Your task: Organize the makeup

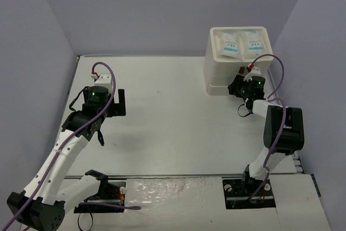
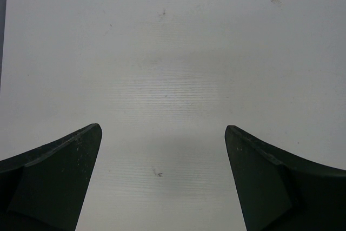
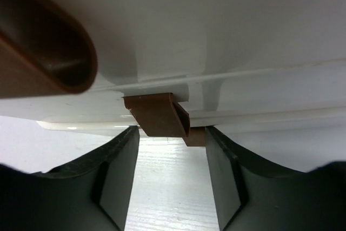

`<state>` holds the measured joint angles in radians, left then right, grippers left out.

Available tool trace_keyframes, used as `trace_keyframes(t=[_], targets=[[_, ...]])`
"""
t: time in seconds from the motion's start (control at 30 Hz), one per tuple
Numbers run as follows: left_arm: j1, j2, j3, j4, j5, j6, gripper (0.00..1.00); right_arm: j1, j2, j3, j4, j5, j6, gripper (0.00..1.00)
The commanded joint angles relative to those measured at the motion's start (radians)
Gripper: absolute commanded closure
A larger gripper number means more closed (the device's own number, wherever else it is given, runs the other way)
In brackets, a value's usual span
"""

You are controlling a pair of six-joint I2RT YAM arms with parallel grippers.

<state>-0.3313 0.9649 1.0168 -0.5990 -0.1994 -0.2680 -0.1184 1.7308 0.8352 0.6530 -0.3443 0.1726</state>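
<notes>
White bench (image 1: 162,133), lavender walls (image 1: 162,9). White drawer box (image 1: 230,77) far right, two sachets (image 1: 227,44) atop. Left end effector (image 2: 163,128) spread wide above bench; right end effector (image 3: 172,132) parted at brown handle (image 3: 159,113).

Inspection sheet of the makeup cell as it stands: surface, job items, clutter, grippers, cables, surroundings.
Surface: white table, faint specks only.
Job's things: two sachets side by side on top of the drawer box; no other makeup seen.
Clutter: nothing seen.
Grippers: left gripper open over bare table; right gripper open, fingertips at a brown handle on the box front.
Cables: purple cable along each arm; the right one loops beside the box.
Surroundings: plain walls on three sides.
</notes>
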Motion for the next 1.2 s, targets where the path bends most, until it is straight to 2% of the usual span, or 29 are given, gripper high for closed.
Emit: trace_keyframes(t=[0.0,0.23,0.27,0.37,0.63,0.9,1.07,1.17], targets=[[0.01,-0.004,0.02,0.051,-0.014,0.015,0.03,-0.003,0.001,0.047,0.135,-0.007,-0.005,0.48],[0.017,-0.014,0.017,0.058,-0.007,0.013,0.03,-0.003,-0.043,0.022,0.138,-0.009,-0.03,0.37],[0.018,-0.017,0.016,0.06,-0.005,0.013,0.03,-0.003,-0.053,0.021,0.137,-0.011,-0.04,0.3],[0.02,-0.025,0.013,0.066,0.002,0.013,0.03,-0.003,-0.035,0.033,0.134,-0.031,-0.061,0.22],[0.02,-0.047,0.002,0.08,0.005,0.016,0.03,-0.004,0.023,0.038,0.202,-0.11,-0.096,0.16],[0.02,-0.048,0.0,0.084,0.009,0.016,0.03,-0.006,0.015,0.032,0.222,-0.128,-0.114,0.1],[0.02,-0.048,0.002,0.082,0.012,0.016,0.03,-0.004,-0.094,-0.012,0.153,-0.083,-0.114,0.06],[0.02,-0.048,0.004,0.081,0.015,0.015,0.03,-0.004,-0.216,-0.035,0.054,-0.051,-0.113,0.03]])
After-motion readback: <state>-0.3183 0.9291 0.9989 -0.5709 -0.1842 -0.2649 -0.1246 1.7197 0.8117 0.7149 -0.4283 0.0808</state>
